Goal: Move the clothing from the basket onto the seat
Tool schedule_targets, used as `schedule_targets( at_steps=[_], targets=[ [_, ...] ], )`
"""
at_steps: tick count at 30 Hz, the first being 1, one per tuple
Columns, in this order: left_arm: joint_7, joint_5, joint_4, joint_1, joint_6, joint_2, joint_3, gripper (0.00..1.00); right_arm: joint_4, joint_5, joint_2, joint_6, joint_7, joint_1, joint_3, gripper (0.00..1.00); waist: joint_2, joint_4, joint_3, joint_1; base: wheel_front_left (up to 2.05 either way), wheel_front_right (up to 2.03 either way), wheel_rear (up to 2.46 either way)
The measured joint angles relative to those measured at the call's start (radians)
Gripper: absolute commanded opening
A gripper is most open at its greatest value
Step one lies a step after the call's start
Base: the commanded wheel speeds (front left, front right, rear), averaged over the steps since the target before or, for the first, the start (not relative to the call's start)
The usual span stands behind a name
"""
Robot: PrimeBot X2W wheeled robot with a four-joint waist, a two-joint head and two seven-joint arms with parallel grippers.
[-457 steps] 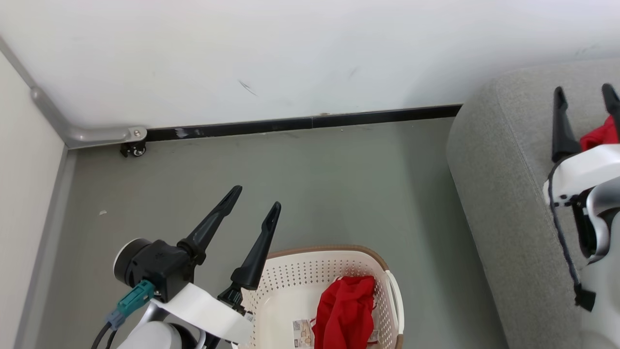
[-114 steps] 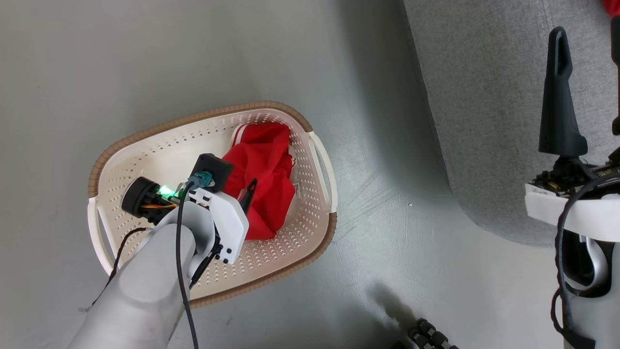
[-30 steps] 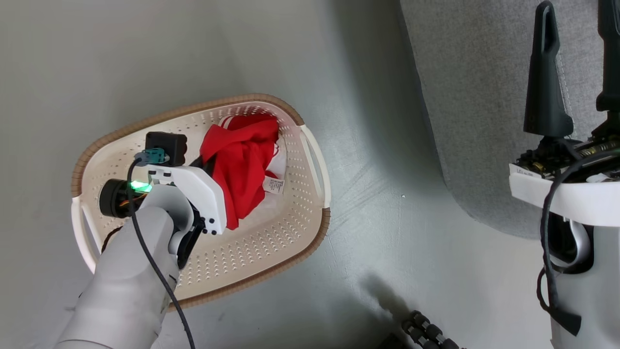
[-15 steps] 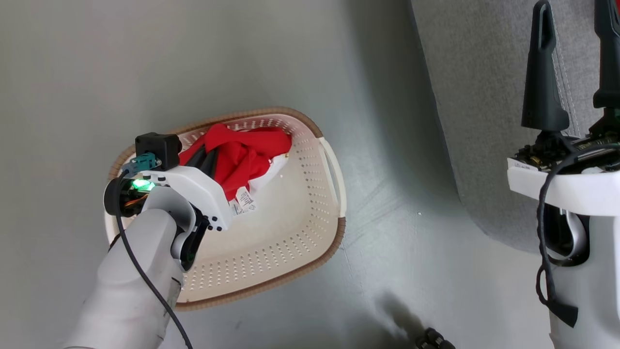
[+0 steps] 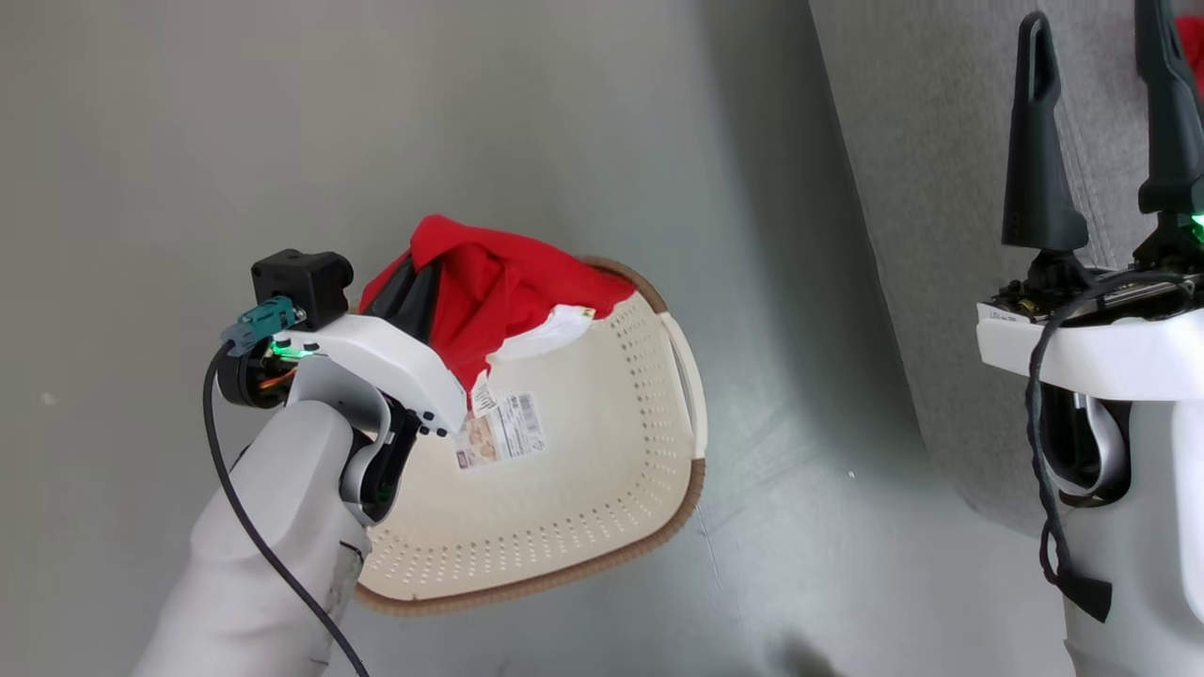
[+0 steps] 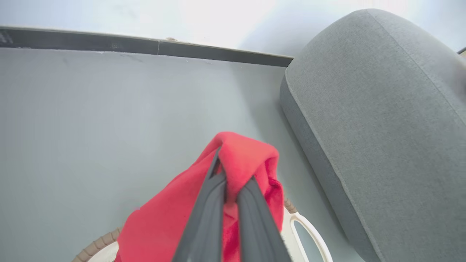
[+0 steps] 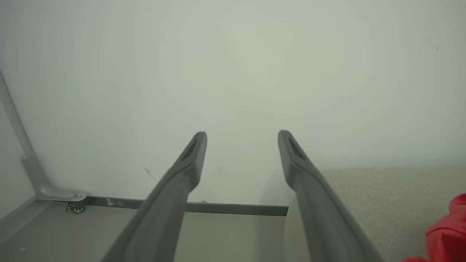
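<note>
My left gripper (image 5: 420,268) is shut on a red garment of the clothing (image 5: 503,282) and holds it up above the far rim of the cream basket (image 5: 611,489). The cloth drapes over both fingers, with a white trim and tag hanging down. In the left wrist view the closed fingers (image 6: 213,203) pinch the red cloth (image 6: 244,160), and the grey seat (image 6: 382,127) lies to the right. My right gripper (image 5: 1096,33) stands open over the seat (image 5: 922,235), nothing between its fingers (image 7: 191,156). Another red piece (image 7: 446,233) lies on the seat.
A printed label (image 5: 503,437) sticks to the basket's bare bottom. Grey floor surrounds the basket, and a strip of floor separates it from the seat. A white wall with a black baseboard (image 6: 145,45) runs behind. A metal frame on a caster (image 7: 76,207) stands in the corner.
My left gripper has come down, shut on the red garment and moved toward the basket's far rim with it, lifting it off the bottom and uncovering the label. The right gripper stays open over the seat.
</note>
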Motion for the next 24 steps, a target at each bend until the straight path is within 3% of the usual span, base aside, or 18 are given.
schedule_targets(
  at_steps=[24],
  targets=[
    [-0.008, -0.062, -0.222, 0.066, 0.0, 0.058, 0.03, 0.0, 0.083, -0.009, -0.002, 0.0, 0.017, 0.107, -0.011, 1.0, 0.0, 0.107, -0.232, 0.0, 0.0, 0.0, 0.0]
  ],
)
